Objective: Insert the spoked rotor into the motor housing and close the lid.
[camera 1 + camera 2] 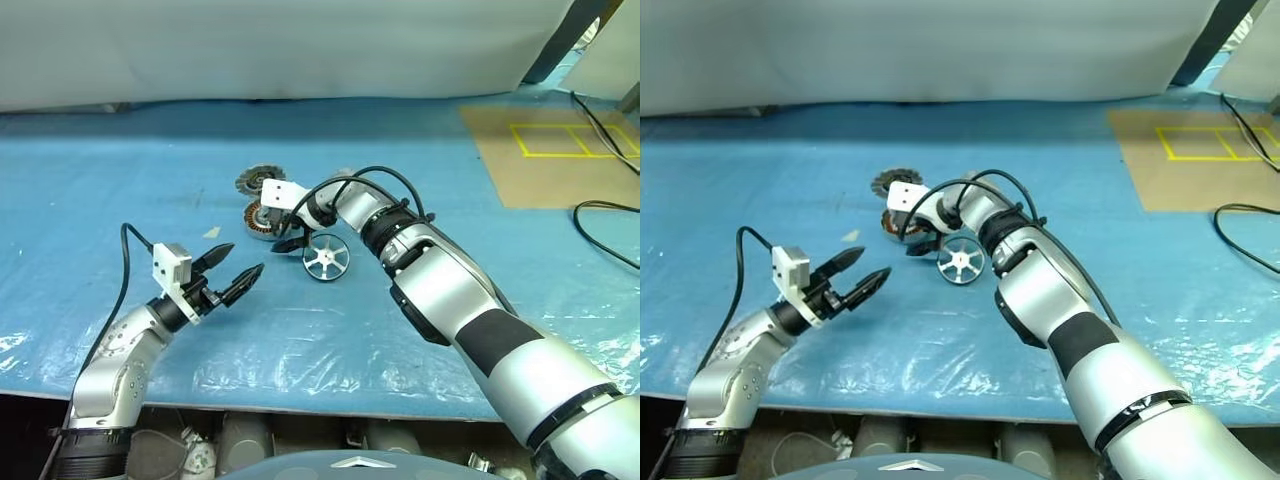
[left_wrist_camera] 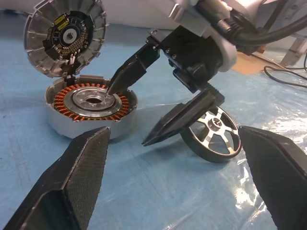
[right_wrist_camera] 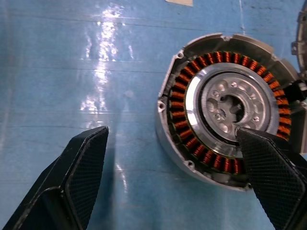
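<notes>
The motor housing sits on the blue sheet, its copper windings ringing a silver centre. Behind it the lid stands tipped up, toothed rim and dark circuit face showing. The spoked rotor rests tilted on its rim just right of the housing. My right gripper hangs open over the housing. One finger points at the housing's centre, and the other finger lies between housing and rotor. My left gripper is open and empty, lower left of the parts and pointing toward them.
A brown board marked with yellow tape lies at the back right, with black cables trailing beside it. A pale backdrop closes the far side. The blue sheet's front edge runs just below my arms.
</notes>
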Robot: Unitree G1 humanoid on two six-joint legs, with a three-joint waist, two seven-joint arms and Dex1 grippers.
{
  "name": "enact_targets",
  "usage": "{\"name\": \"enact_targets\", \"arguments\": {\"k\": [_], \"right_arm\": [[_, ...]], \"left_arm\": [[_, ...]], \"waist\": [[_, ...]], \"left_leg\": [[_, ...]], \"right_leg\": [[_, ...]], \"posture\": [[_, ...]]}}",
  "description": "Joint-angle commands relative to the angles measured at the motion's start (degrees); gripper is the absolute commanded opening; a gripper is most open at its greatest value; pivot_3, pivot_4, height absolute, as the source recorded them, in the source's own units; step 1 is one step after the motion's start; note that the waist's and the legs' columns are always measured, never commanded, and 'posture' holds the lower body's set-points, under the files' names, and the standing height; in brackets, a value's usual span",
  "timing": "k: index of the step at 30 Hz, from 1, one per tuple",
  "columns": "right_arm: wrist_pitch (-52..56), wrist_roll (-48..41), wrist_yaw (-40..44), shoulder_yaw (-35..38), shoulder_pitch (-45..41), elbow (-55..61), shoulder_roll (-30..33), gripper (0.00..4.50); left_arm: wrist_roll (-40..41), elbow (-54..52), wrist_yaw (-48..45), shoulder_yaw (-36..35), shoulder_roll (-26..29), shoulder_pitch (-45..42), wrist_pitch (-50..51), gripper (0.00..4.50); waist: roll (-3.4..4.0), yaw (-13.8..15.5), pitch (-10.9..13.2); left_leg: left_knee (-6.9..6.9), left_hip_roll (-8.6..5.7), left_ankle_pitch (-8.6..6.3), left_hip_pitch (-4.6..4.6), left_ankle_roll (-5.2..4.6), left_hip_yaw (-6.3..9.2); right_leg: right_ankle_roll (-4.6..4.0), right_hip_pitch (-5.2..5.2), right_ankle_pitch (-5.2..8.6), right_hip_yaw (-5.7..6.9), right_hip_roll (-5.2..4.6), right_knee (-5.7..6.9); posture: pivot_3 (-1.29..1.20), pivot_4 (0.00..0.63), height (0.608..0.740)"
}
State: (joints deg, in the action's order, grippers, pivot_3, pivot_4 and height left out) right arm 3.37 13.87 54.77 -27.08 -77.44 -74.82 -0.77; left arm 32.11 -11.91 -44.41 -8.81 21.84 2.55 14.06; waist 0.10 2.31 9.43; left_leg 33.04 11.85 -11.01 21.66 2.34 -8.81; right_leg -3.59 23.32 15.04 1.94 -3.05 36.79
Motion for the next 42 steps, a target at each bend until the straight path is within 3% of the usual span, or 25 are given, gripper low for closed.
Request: {"name": "enact_targets", "arguments": {"k": [1, 26, 29, 35, 42], "right_arm": [[-2.0, 1.4, -3.1, 1.7, -2.4, -0.1, -1.3, 4.48], [0.3, 7.9, -7.8, 3.7, 0.1, -2.7, -5.9, 4.48], [-0.4, 8.7, -7.4, 3.4, 0.4, -2.6, -6.1, 3.90], [-1.8, 12.3, -6.9, 1.0, 0.2, -2.6, -5.5, 1.93], [0.2, 10.9, -2.6, 2.7, -2.6, -1.6, -4.9, 1.92]], "left_arm": [[0.0, -2.8, 0.8, -0.4, -0.1, 0.6, -1.1, 4.50], [-1.5, -3.5, 3.1, 1.9, -3.0, 3.4, -3.5, 4.50], [-1.6, -3.3, 3.5, 2.1, -3.3, 3.1, -3.5, 4.50], [-1.8, -3.2, 4.0, 2.8, -4.0, 2.7, -3.5, 4.50], [-1.8, -2.6, 4.1, 3.0, -4.8, 2.1, -3.7, 4.50]], "waist": [[0.00, 0.0, 0.0], [0.02, 0.0, 0.0], [0.02, 0.0, 0.0], [0.02, 0.0, 0.0], [0.05, 0.0, 0.0]], "left_leg": [[0.01, 0.00, -0.01, -0.01, 0.01, 0.00], [0.01, 0.00, -0.04, 0.01, 0.06, -0.18], [0.01, 0.00, -0.04, -0.01, 0.06, -0.18], [0.01, 0.00, -0.05, -0.06, 0.07, -0.21], [0.00, 0.00, -0.06, -0.13, 0.08, -0.30]], "right_leg": [[0.00, 0.00, 0.00, -0.01, 0.00, 0.00], [0.00, 0.02, 0.00, -0.04, 0.00, 0.00], [0.00, 0.02, 0.00, -0.04, 0.00, 0.00], [0.00, -0.01, 0.00, -0.07, -0.01, 0.00], [0.00, -0.03, 0.00, -0.15, -0.01, 0.02]], "posture": [[0.00, 0.150, 0.740], [0.00, 0.150, 0.740], [0.00, 0.150, 0.740], [0.00, 0.150, 0.740], [0.00, 0.150, 0.740]]}}
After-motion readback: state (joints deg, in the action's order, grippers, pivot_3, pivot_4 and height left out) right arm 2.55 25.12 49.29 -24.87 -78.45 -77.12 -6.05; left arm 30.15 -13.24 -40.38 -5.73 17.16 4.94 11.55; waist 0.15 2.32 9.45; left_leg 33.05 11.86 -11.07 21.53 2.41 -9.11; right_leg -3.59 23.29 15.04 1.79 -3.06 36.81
